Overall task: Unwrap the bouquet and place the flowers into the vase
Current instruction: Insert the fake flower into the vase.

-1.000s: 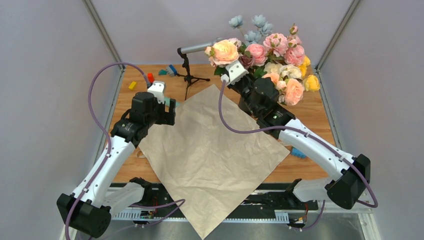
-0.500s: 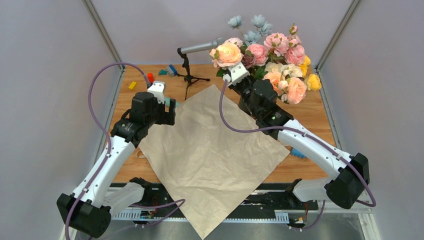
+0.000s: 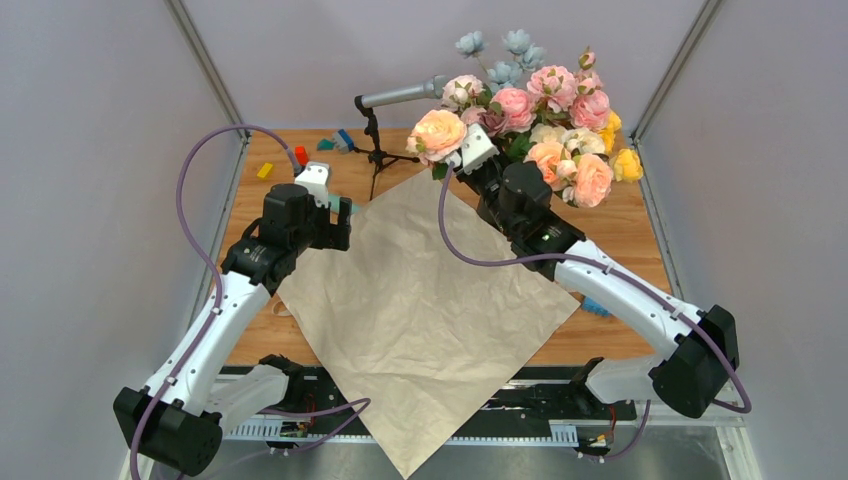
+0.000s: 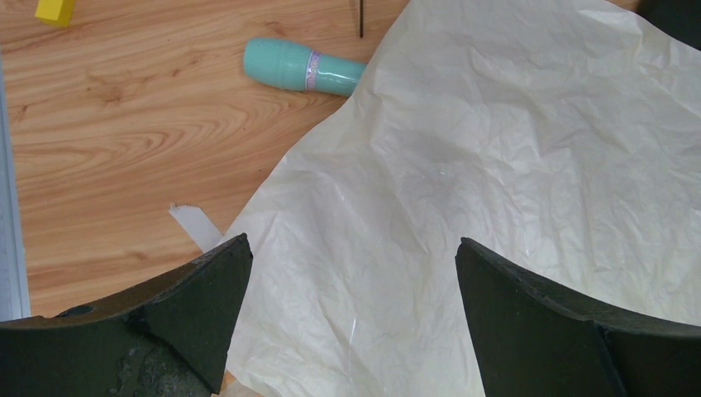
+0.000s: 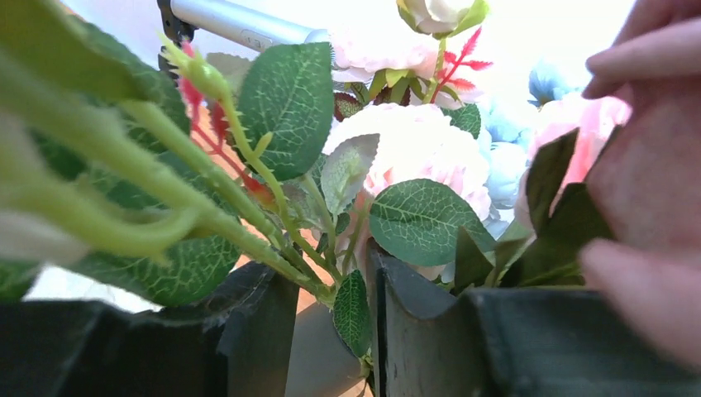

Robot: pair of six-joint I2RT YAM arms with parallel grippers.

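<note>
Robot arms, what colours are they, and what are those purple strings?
Both are white tubes with chunky black joints. A purple cable loops beside the left arm and another hangs off the right arm. On the left gripper the fingers are black and curved.

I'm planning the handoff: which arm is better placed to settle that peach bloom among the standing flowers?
Right. The right pincer is up among the flowers beside the peach bloom, a green stem between its fingers. The left pincer hangs open over the paper's left edge, away from every stem.
</note>
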